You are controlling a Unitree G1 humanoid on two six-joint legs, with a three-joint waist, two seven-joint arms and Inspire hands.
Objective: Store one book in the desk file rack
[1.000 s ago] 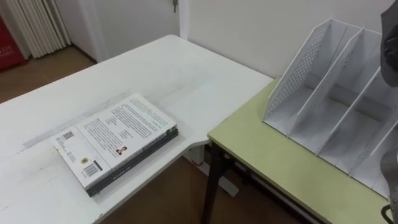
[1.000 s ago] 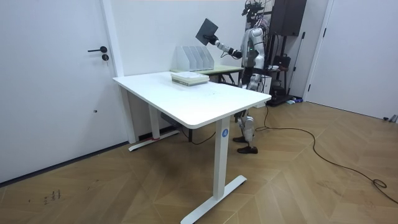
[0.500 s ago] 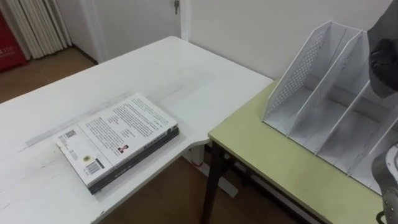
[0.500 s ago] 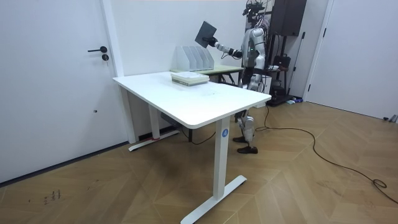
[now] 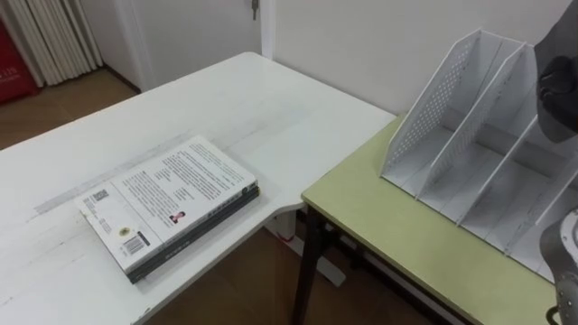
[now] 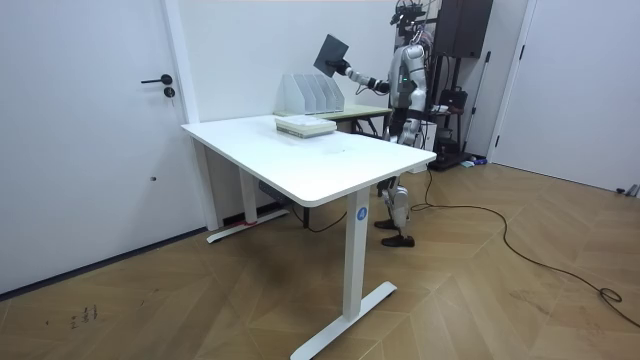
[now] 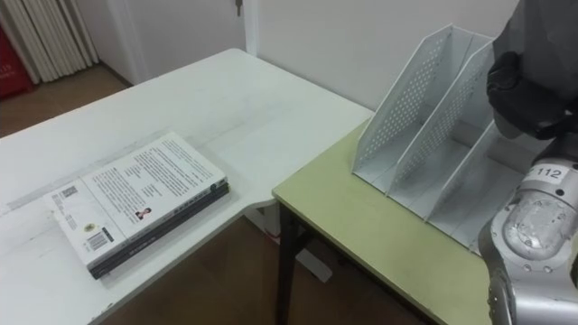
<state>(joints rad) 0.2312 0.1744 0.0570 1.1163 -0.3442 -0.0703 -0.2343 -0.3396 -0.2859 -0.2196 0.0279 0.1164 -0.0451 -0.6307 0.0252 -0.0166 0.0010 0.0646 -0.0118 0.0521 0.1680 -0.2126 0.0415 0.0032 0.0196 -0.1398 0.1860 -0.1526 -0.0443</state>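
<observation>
My right hand (image 7: 526, 97) is shut on a dark grey book (image 7: 551, 32), held upright in the air above the right end of the white perforated file rack (image 7: 420, 108). The rack stands on a pale green desk (image 7: 361, 226), and the slots I can see hold nothing. In the room view the book (image 6: 331, 52) is raised over the rack (image 6: 310, 93), at the end of my outstretched right arm, with the hand (image 6: 350, 68) at its lower edge. Two more books (image 5: 167, 203) lie stacked flat on the white table (image 5: 226, 99) to my left.
The green desk butts against the white table's corner, with a gap down to the wooden floor between them. A white wall runs close behind the rack. I stand at the green desk's near side, and a dark cabinet (image 6: 463, 30) is behind me.
My right hand with the dark book has stayed over the rack's right end. The stacked books and the rack have not moved.
</observation>
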